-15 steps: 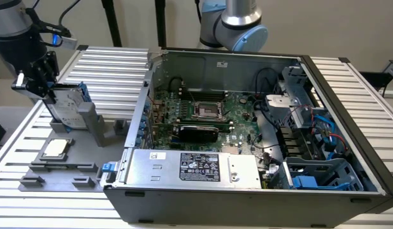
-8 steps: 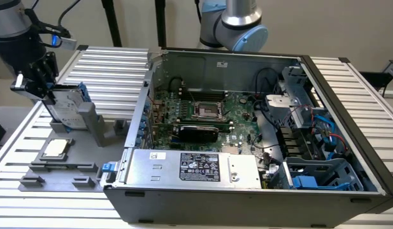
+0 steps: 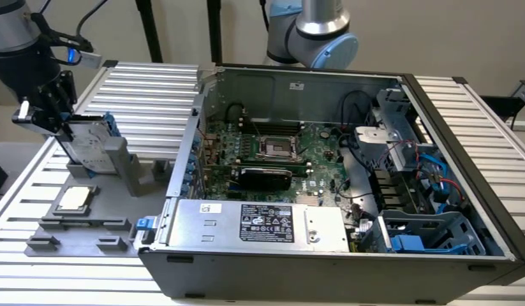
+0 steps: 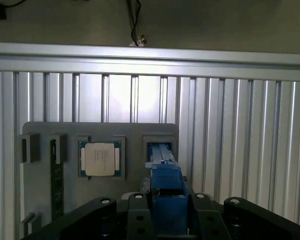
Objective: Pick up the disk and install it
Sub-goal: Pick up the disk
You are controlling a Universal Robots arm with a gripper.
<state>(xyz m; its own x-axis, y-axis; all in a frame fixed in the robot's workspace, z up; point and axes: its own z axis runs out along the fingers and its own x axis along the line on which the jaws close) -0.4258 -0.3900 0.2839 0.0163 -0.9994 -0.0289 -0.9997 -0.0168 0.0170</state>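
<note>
Tool point(image 3: 60, 124), at the exterior view's left: jaws closed on the blue rails of the disk point(image 3: 90, 143), which is held upright at the grey fixture point(image 3: 117, 185) on the desk point(image 3: 152, 89), with the CPU chip point(image 3: 75, 199) near; the disk's lower end is still in the fixture slot. Pick-up: grasp made, lift not yet under way. Installation: not done, the disk being well apart from the open computer case point(image 3: 330, 271) toward the exterior view's right, whose blue drive cage point(image 3: 432, 233) appears unfilled.
</note>
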